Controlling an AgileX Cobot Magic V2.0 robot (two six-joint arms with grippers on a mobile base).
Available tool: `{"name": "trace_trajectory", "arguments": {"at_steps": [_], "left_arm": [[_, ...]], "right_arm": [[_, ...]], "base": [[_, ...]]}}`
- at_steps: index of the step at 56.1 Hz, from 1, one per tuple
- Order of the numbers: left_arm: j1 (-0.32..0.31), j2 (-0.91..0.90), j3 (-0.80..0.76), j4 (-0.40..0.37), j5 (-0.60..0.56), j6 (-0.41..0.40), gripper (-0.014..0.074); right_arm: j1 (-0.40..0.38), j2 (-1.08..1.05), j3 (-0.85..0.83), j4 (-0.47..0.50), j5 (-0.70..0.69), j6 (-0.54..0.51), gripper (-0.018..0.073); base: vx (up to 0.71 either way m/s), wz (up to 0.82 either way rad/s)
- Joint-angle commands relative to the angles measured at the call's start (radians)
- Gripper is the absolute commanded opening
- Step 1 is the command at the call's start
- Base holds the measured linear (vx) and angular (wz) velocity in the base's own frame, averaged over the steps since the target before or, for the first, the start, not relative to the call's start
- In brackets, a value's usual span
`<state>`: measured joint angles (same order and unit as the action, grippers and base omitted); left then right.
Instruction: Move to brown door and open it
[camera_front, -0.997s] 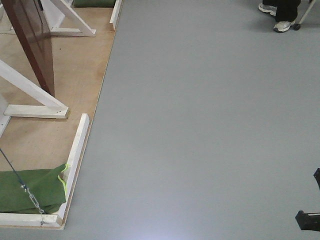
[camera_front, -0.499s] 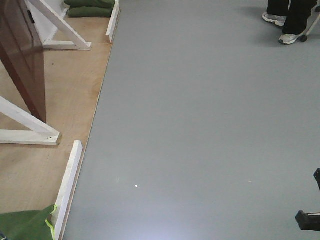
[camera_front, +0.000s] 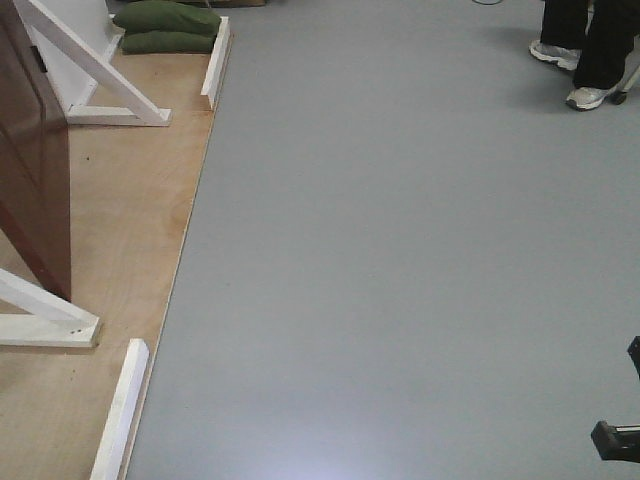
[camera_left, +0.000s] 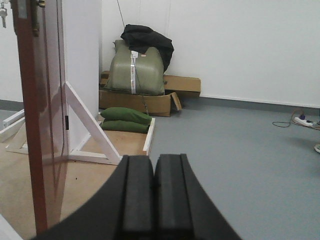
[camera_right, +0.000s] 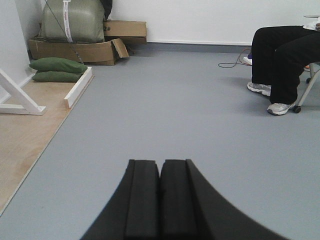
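The brown door (camera_front: 30, 170) stands on the far left of the front view, glossy and reddish, seen nearly edge-on between white braces. In the left wrist view the brown door (camera_left: 42, 125) rises at the left, with a brass lock plate (camera_left: 35, 17) and keys (camera_left: 3, 16) near the top. My left gripper (camera_left: 154, 159) is shut with nothing in it, to the right of the door and well short of it. My right gripper (camera_right: 160, 162) is also shut and holds nothing, over grey floor.
A plywood board (camera_front: 120, 220) with white braces (camera_front: 90, 70) and a white kerb (camera_front: 120, 410) carries the door frame. Green sandbags (camera_front: 165, 28) lie at its far end, cardboard boxes (camera_left: 150, 100) behind. A seated person (camera_right: 285, 60) is at the right. Grey floor (camera_front: 400, 260) stretches ahead.
The base has rolled forward: the door, braces and plywood slid down the front view, the near green sandbag left the picture, and the far sandbags came in at the top.
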<state>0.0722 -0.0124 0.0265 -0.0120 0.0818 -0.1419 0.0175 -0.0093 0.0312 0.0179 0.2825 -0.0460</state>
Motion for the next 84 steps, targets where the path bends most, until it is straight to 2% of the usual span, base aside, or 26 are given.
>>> {"name": "trace_trajectory", "arguments": {"at_steps": [1,84], "left_arm": [[-0.001,-0.015,-0.018,0.001,-0.082,-0.003,-0.0003],[0.001,-0.015,-0.018,0.001,-0.082,-0.003,-0.0003]], "right_arm": [[-0.001,-0.016,0.004,-0.005,-0.081,-0.006,0.0],[-0.001,-0.017,0.004,-0.005,-0.081,-0.006,0.0]], "base": [[0.37,-0.02],[0.32,0.0]]}}
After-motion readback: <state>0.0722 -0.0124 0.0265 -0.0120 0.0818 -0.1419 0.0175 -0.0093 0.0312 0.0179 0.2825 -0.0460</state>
